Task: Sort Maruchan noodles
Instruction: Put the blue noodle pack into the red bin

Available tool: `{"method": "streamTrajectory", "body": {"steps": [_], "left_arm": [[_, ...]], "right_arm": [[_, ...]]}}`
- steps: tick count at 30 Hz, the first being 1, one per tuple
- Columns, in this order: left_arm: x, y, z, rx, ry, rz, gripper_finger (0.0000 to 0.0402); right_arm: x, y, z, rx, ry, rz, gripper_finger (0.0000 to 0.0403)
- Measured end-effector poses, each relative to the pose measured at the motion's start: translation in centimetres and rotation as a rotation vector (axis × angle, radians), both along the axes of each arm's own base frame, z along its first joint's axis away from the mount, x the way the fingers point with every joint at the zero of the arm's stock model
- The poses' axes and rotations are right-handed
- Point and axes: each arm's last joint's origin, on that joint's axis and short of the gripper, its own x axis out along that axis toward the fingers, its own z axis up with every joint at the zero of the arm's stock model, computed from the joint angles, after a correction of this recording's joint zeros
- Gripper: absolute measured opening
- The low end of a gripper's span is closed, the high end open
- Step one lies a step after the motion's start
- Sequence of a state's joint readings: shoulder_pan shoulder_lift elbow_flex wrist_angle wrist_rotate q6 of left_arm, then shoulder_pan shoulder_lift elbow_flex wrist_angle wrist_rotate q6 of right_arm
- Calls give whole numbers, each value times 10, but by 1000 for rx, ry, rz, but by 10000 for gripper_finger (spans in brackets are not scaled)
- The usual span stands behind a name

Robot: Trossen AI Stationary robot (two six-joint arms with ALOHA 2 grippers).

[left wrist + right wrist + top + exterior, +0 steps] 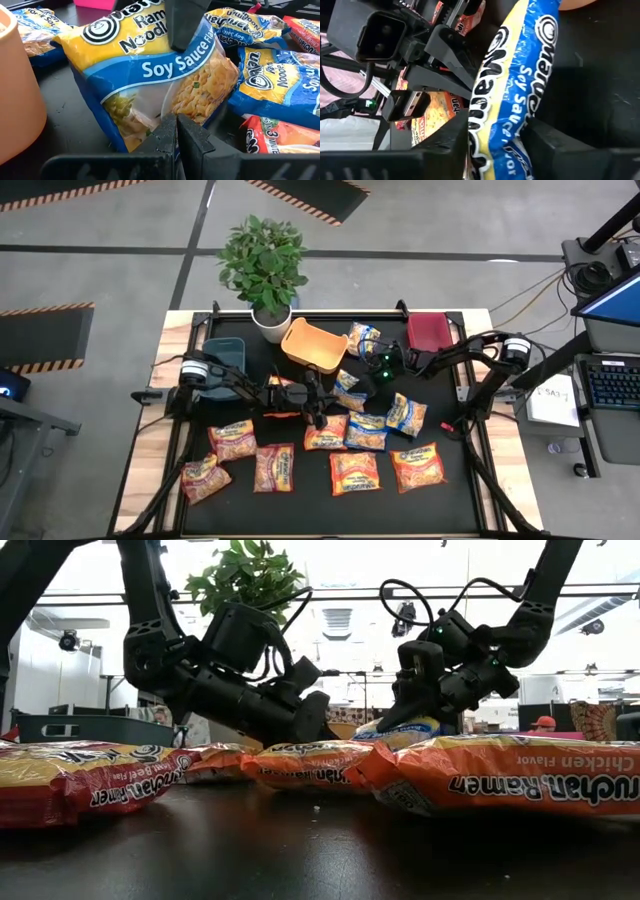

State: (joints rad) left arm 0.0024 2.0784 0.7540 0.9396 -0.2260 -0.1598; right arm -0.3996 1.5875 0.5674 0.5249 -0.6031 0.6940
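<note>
A blue-and-yellow Soy Sauce noodle packet (150, 70) stands tilted up near the table's middle, between my two grippers. My left gripper (176, 131) comes from the table's left and is shut on nothing, its tips in front of the packet. My right gripper (495, 137) comes from the right, its fingers closed against the packet. In the high view they meet at the packet (348, 385). Other Maruchan packets lie flat around it: orange and red ones (285, 467) in the near row, and blue ones (367, 430) to the right. My left gripper has nothing between its two shut fingers, just in front of the packet's lower part. It comes nearly level from the table's left. The packet rises tilted beyond the fingertips. I cannot tell whether its lower edge rests on the mat. My right gripper has the packet between its two fingers, one on each flat face. One finger (182, 25) lies on the printed front. It slants down from the table's right. The packet runs edge-on out past the fingers.
At the back of the black mat stand a dark teal bin (225, 350), an orange bin (313, 343) and a red bin (430, 332). A potted plant (265, 265) stands behind them. Another blue packet (364, 338) lies between the orange and red bins.
</note>
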Motion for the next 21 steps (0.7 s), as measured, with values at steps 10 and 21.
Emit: {"method": "streamTrajectory", "body": {"steps": [10, 21], "left_arm": [[-10, -3, 18, 9, -13, -23, 0], [-25, -3, 50, 2, -107, -26, 0]], "right_arm": [[-1, 1, 11, -34, -45, 17, 57], [-14, 6, 48, -138, -123, 40, 17]]}}
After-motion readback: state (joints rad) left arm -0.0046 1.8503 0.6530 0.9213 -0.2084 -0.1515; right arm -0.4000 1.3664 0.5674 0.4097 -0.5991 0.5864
